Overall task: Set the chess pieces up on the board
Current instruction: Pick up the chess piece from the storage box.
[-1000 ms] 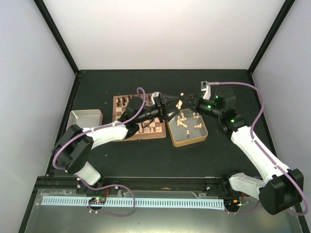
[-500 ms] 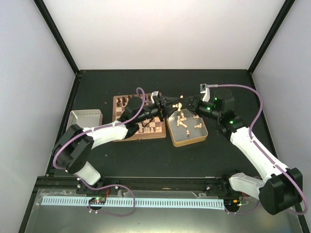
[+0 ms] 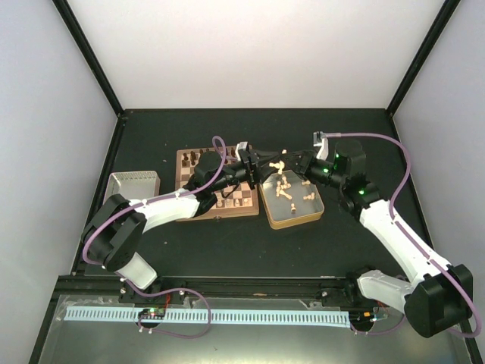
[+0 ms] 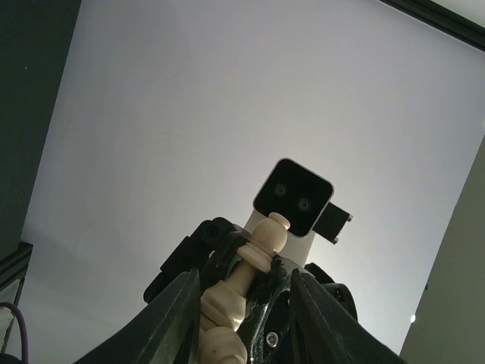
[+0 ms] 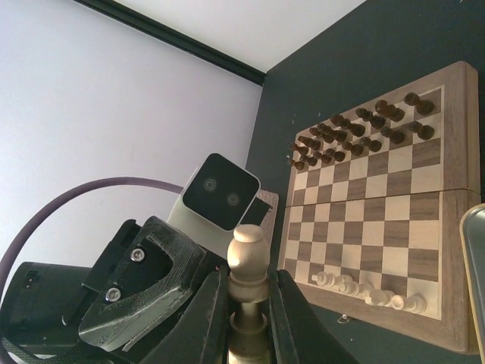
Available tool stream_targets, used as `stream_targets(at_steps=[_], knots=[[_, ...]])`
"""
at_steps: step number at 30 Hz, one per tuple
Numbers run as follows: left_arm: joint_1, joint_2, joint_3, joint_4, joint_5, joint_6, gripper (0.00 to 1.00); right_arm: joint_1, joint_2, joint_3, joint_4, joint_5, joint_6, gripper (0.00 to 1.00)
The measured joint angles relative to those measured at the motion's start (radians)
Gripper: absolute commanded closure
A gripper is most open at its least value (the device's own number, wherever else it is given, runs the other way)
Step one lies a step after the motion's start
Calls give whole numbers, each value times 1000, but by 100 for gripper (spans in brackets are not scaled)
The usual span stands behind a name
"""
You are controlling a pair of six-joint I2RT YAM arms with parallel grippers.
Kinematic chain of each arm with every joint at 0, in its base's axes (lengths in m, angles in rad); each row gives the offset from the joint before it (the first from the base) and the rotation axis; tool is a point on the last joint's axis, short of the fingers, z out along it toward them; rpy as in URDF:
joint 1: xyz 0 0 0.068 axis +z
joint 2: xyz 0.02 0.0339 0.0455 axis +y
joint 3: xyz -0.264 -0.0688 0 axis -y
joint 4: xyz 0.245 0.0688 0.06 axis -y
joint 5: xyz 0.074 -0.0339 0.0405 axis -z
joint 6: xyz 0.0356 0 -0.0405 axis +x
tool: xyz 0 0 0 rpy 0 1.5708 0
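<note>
Above the gap between the board (image 3: 184, 155) and the tin (image 3: 292, 222), the right gripper (image 3: 285, 163) is close to the left gripper (image 3: 263, 166); it pinches a pale chess piece (image 3: 274, 162). The left fingers (image 4: 182, 318) flank its base; I cannot tell if they grip; a handover seems near.

**Both arms tip to tip, mid-air**

The left arm (image 3: 163, 208) stretches from its base at 7 o'clock toward 1 o'clock, forearm low and nearly straight. The right arm (image 3: 394, 227) stands up from 5 o'clock, elbow bent, wrist pointing to 9 o'clock. The left gripper (image 3: 264, 164) and right gripper (image 3: 289, 164) face each other closely. The right fingers (image 5: 212, 311) pinch a pale chess piece (image 5: 248, 262). The left fingers (image 4: 178, 318) are spread wider than it.
</note>
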Motion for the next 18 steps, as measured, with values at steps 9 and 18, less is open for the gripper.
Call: stream_targets(at_steps=[9,18], knots=[[0,0,-6,0,6,2,66,0,-21,-1,-5,30,0,93],[0,0,-17,0,6,10,75,0,-22,-1,-17,43,0,94]])
